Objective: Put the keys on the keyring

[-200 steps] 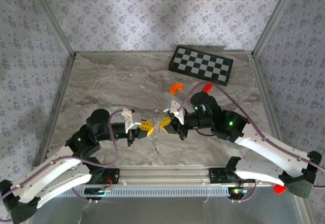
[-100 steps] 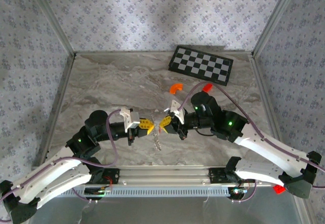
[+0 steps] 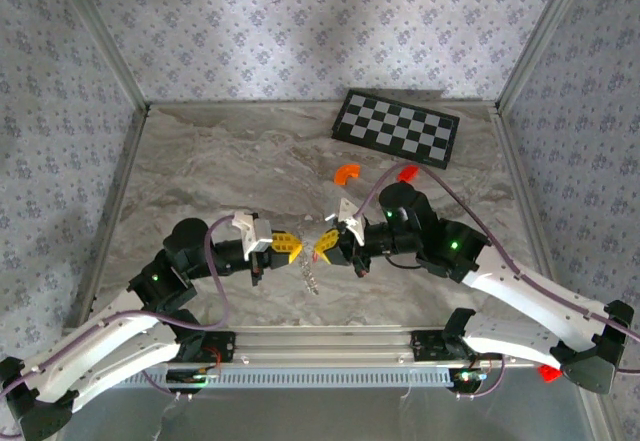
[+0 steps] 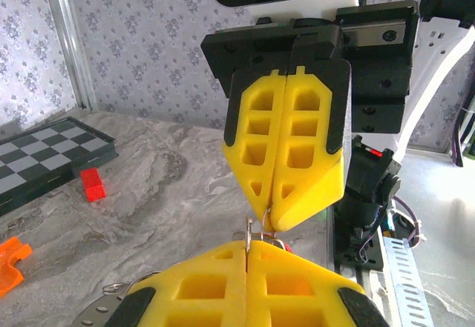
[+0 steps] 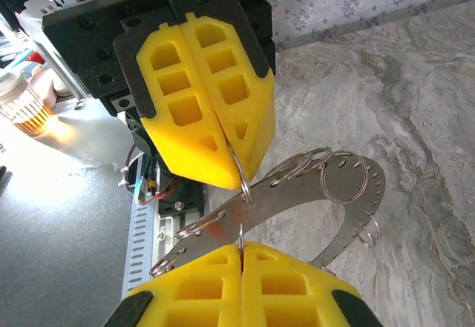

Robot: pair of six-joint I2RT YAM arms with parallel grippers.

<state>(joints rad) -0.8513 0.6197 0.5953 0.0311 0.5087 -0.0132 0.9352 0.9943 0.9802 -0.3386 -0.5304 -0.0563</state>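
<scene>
Left gripper (image 3: 297,250), right gripper (image 3: 316,251), both pinched on one keyring (image 5: 293,191); one red brick (image 4: 91,185) on the table

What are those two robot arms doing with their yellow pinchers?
The two arms meet tip to tip over the middle of the table. The left end effector and the right end effector are each squeezed shut on a separate thin ring. The keyring, a curved metal strip with holes and more little rings, dangles from them. No key can be made out clearly.
</scene>
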